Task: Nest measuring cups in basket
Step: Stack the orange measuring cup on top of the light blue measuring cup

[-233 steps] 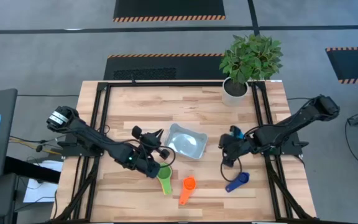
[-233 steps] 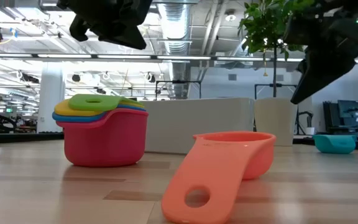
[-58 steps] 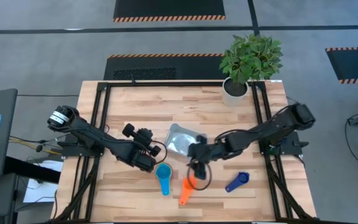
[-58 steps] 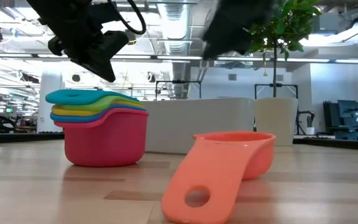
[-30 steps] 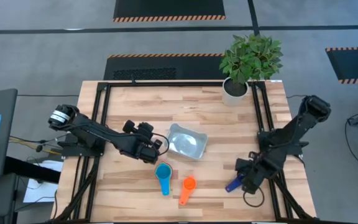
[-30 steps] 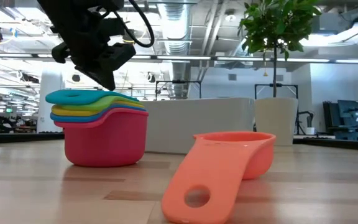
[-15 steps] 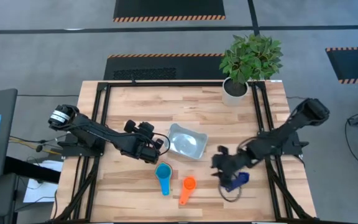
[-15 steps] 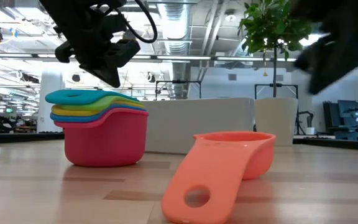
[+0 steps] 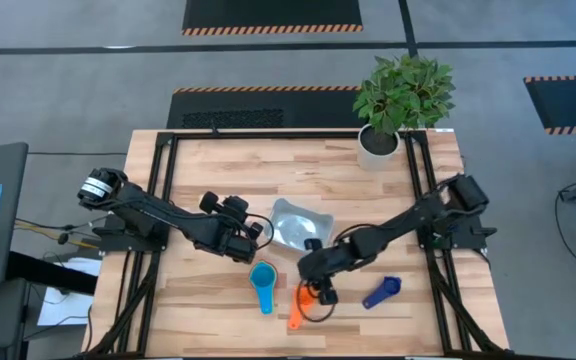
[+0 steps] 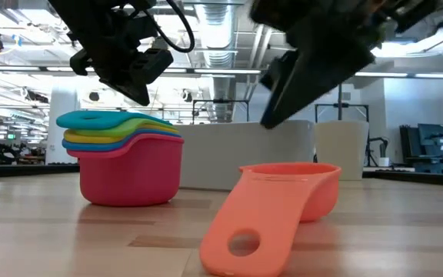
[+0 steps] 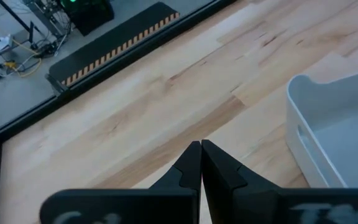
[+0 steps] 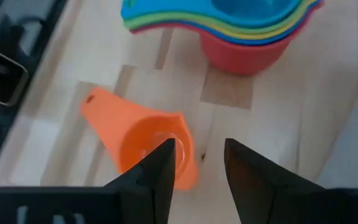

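The high view looks down at a slant on the whole table (image 9: 218, 165). The low view sits at table-top height, facing across it, close to the orange cup (image 10: 271, 211). The right wrist view looks down past its right gripper (image 12: 199, 163) at that same cup, possibly blurred. The left wrist view faces the basket (image 11: 334, 134).

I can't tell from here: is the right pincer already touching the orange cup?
Cannot tell. In the right wrist view one finger overlaps the orange cup rim, the pincer open; the low view shows it above the cup, but neither shows contact or gap plainly.
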Controlling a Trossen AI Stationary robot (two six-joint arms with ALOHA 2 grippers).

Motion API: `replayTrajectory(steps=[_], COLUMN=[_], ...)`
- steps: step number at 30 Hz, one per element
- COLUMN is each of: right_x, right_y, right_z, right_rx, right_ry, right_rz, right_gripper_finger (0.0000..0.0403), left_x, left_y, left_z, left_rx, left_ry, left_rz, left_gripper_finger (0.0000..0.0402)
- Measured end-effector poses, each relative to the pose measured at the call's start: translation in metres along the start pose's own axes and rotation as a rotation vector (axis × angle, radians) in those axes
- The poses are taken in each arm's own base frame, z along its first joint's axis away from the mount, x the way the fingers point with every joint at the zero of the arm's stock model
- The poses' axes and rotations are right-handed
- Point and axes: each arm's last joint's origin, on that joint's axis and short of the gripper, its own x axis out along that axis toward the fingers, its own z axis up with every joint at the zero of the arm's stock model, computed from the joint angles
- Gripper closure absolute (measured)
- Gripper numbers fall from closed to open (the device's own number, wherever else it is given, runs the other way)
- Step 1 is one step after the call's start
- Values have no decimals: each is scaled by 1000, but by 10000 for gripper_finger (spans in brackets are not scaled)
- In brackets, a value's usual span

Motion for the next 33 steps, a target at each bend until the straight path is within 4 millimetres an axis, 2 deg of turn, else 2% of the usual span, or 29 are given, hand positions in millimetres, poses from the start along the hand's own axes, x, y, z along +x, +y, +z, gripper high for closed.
replayTrajectory(steps=[8, 11, 14, 18, 20, 24, 33], right_x=[41, 45, 43, 32, 25, 13, -22], right_y=[3, 4, 1, -1, -1, 0, -6], right_z=[0, 2, 2, 7, 10, 28, 96], right_rx=[-51, -49, -70, -163, -235, -347, -582], right_ry=[139, 144, 158, 153, 165, 150, -56], right_rz=[23, 65, 57, 36, 17, -67, -93], right_gripper_finger=[249, 261, 292, 367, 386, 374, 394], left_x=[0, 0, 0, 0, 0, 0, -2], left_y=[-1, -1, -1, 0, 0, 1, 11], left_z=[0, 0, 0, 0, 0, -1, -6], left_rx=[-13, -14, -11, -6, 0, 46, 154], left_ry=[-2, 1, 4, 6, 7, 23, 138], left_rz=[-3, -4, -5, -2, -1, -1, 35], left_gripper_finger=[401, 401, 401, 401, 401, 401, 401])
